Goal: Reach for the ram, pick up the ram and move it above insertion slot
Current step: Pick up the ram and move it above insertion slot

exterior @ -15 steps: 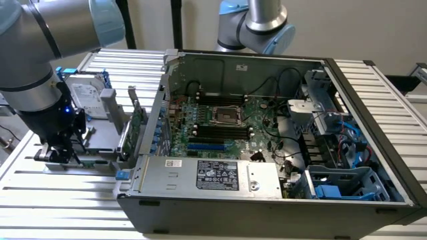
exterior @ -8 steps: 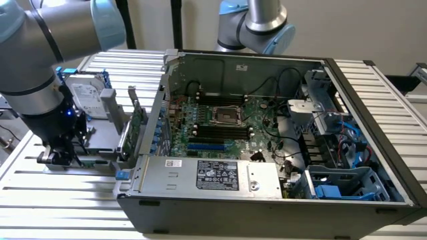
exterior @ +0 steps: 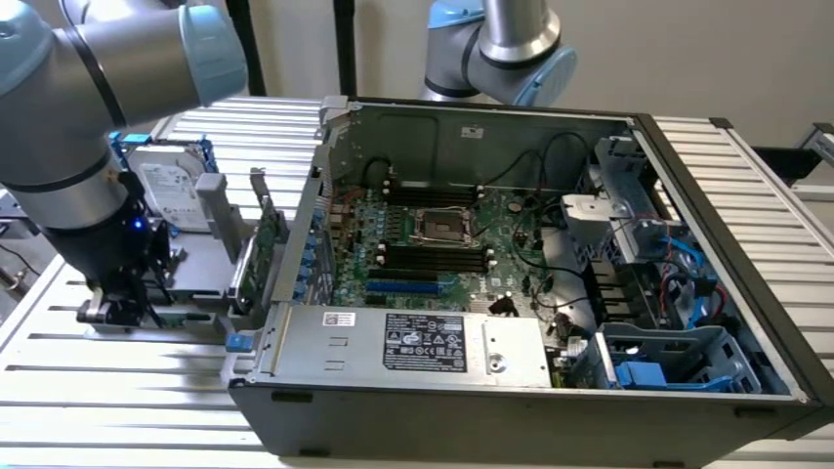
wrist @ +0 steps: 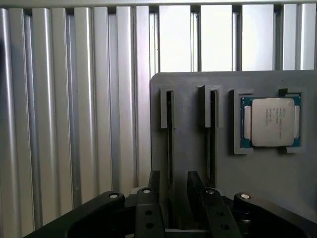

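The tool (wrist: 174,177) hangs spread over a slot (wrist: 170,144) in the grey holder (wrist: 188,144). Processor chip (wrist: 271,122) alongside, lettering unreadable.

You see a plain pale wall (exterior: 729,59) at the back. Your table (exterior: 104,410) is ribbed grey metal, shining in the light.

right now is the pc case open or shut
Open: the pc case has no side panel on, and the motherboard inside shows plainly.

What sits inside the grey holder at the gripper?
In the grey holder, a processor chip lies in a square recess beside two narrow slots. The open gripper straddles one; shadow hides the slots' contents.
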You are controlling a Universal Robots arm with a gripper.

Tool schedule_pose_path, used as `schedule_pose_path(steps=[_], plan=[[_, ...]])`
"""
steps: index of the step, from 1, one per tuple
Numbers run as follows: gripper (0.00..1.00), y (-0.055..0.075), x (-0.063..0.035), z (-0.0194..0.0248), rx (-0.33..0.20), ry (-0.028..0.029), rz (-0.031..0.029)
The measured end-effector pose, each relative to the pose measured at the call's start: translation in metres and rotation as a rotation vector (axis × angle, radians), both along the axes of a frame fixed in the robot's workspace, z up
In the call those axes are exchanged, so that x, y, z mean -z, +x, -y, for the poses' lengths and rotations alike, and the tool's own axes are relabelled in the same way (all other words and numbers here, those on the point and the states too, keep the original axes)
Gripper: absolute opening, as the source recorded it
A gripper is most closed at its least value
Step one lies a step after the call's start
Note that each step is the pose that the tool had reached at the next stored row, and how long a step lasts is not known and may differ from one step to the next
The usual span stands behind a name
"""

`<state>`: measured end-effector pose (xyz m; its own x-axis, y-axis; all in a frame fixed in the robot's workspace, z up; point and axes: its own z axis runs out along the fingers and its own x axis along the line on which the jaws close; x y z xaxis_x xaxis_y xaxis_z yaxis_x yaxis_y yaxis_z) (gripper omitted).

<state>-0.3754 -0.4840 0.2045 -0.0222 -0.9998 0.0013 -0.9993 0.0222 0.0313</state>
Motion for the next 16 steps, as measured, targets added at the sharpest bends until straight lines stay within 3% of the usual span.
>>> schedule_pose_path(steps=[16], plan=[[0.36,0.0000,0.0063,0.0000,-0.030,0.0001,0.0084]])
